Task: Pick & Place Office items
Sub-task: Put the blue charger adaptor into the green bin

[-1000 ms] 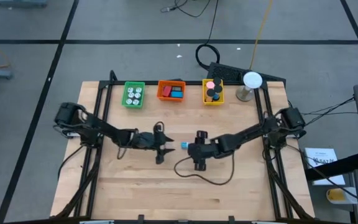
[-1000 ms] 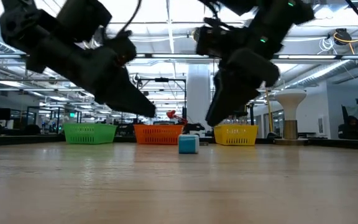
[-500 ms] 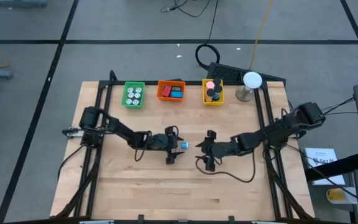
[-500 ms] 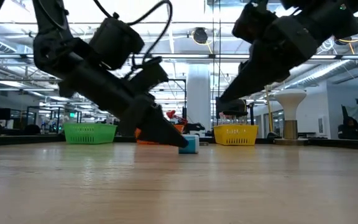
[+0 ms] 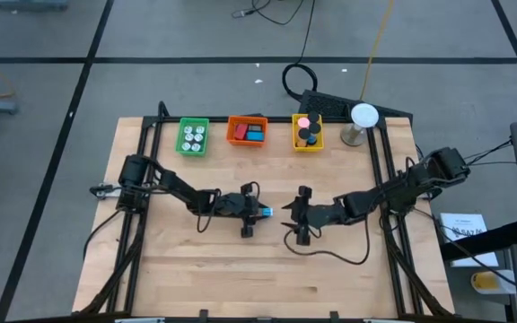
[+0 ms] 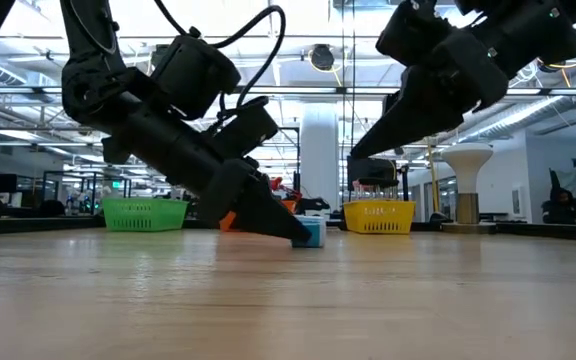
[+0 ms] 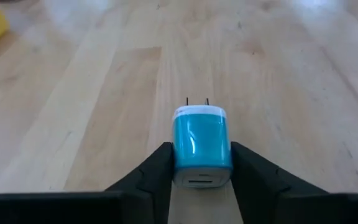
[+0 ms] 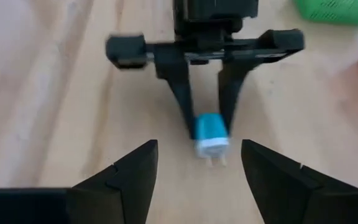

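Note:
A small blue-and-white plug charger (image 7: 202,140) lies flat on the table near its middle (image 5: 266,213), prongs pointing away from my left arm. My left gripper (image 7: 201,149) comes in low from the table's left and is shut on it (image 6: 293,232). My right gripper (image 8: 197,180) is open, raised above the table a little to the charger's right (image 5: 289,216), and faces it. Other small office items lie in the green tray (image 5: 193,136), the orange tray (image 5: 248,131) and the yellow tray (image 5: 308,132). My left gripper pinches the charger by its two side faces (image 7: 178,158), at the end away from the prongs, one finger (image 7: 160,168) on each side. The fingers slant down from the table's left and lie along the charger. The charger rests on the table (image 6: 311,238).
The three trays stand in a row along the far edge. A white ball on a stand (image 5: 363,117) is at the far right corner. A black cable (image 5: 317,256) loops on the wood under my right arm. Bare wood (image 5: 205,269) lies toward the near edge.
My left gripper has moved toward the table's right and down until its fingers flank the blue charger. My right gripper has drawn back toward the right edge, away from the charger. The charger has stayed where it was.

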`<state>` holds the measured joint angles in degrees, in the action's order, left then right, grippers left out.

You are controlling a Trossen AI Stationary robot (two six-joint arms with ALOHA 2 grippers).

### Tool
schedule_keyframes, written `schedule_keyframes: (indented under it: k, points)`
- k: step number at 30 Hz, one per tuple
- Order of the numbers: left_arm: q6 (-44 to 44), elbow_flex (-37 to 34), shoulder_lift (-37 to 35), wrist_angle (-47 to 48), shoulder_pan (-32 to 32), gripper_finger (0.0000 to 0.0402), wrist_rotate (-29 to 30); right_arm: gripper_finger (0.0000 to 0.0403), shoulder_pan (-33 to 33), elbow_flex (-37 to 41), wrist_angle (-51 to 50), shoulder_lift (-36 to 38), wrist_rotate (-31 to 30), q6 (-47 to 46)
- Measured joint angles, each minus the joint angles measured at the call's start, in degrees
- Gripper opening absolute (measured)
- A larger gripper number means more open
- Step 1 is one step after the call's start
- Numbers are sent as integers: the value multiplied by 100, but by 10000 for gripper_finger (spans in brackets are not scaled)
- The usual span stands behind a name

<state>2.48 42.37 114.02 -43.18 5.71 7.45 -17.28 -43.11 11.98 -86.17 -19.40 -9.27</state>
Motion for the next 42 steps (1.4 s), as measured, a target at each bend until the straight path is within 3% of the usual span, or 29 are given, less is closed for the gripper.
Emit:
schedule_keyframes:
  k: [2,7,12,16,22,29,38,42]
  points:
    - [-2,-103,-60,-157,-17,134,-161,232,-80,0,-20,0,-258,345]
    - [-284,-514,-269,-1165,-235,134,-1348,266,-397,-2,155,0,-1051,1534]
    - [-913,-953,-266,-2546,-520,134,-2634,280,-553,-9,899,-130,-1072,2920]
    - [-1196,-1060,-262,-3028,-585,134,-3062,271,-550,-34,1365,-367,-1067,3740]
    - [-1381,-1049,-262,-3074,-564,134,-3202,255,-460,-283,2067,-1056,-1078,4761]
    - [-1446,-1049,-262,-3065,-561,134,-3299,235,-292,-754,2082,-1615,-1099,5287]
    - [-1492,-1047,-262,-3084,-561,134,-3347,142,-266,-848,2134,-1685,-874,5387]
    - [-1484,-1045,-262,-3111,-559,142,-3342,133,-306,-848,2174,-1685,-909,5404]
